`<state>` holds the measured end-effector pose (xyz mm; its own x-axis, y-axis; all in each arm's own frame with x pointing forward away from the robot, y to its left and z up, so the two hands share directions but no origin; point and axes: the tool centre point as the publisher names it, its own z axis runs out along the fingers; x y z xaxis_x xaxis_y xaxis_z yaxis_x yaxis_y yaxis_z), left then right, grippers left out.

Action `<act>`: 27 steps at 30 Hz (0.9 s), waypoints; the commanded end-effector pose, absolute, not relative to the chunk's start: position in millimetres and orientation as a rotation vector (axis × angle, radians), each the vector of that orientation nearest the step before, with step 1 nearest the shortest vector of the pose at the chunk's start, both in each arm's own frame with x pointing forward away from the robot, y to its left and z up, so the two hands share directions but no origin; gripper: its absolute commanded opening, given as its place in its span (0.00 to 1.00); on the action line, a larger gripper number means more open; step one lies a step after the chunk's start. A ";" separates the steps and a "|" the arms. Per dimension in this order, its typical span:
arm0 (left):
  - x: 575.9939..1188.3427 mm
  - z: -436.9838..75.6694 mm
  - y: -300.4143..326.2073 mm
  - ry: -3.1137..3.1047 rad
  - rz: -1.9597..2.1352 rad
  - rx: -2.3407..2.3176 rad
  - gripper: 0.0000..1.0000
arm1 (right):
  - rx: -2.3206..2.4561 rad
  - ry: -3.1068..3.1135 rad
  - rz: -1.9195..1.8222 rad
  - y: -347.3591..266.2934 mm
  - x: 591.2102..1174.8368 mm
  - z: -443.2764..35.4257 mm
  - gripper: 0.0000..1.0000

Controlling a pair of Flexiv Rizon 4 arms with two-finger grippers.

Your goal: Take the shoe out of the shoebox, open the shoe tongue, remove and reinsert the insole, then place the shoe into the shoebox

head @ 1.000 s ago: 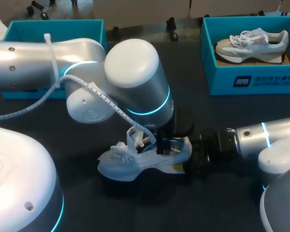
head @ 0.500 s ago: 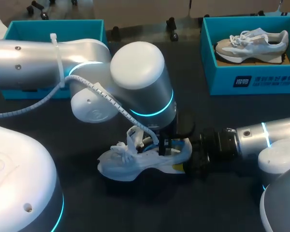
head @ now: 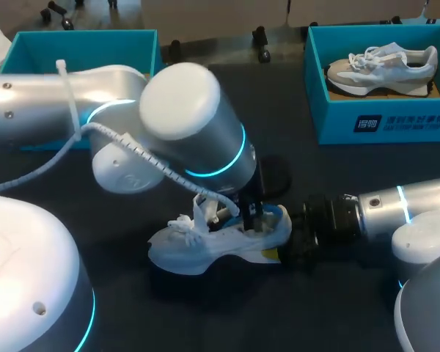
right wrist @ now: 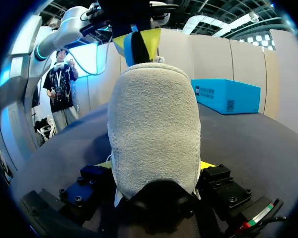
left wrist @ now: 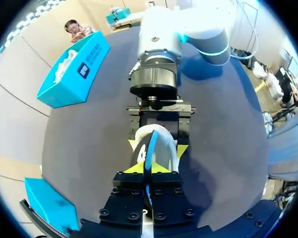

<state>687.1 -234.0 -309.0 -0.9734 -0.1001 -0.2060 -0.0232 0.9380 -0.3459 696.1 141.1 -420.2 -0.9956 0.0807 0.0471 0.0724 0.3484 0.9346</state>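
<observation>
1. The white shoe (head: 198,253) lies on its sole on the dark table (head: 337,183), toe toward my left, outside both boxes.
2. The right gripper (right wrist: 156,166) clamps the shoe's heel from behind, one finger pressed on each side.
3. The left gripper (left wrist: 150,168) hangs over the shoe's opening. Its yellow tips are pinched tight on the edge of the blue insole (left wrist: 152,146), which stands partly out of the heel.
4. At the far right, the right shoebox (head: 381,121) holds a second shoe (head: 381,62).
5. The left shoebox (head: 81,32) sits at the far left.
</observation>
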 end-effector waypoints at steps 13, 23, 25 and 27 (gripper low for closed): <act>679.9 -295.6 -242.2 2.781 -0.579 -0.155 0.00 | 0.147 2.573 1.781 142.5 694.9 -422.0 0.00; 677.8 -298.0 -257.7 2.693 -0.577 -0.197 0.00 | 0.147 2.573 1.781 142.5 694.9 -422.0 0.00; 677.4 -299.3 -260.3 2.685 -0.574 -0.196 0.00 | 0.147 2.573 1.781 142.5 694.9 -422.0 0.00; 677.3 -300.6 -262.3 2.665 -0.571 -0.205 0.08 | 0.147 2.573 1.781 142.5 694.9 -422.0 0.00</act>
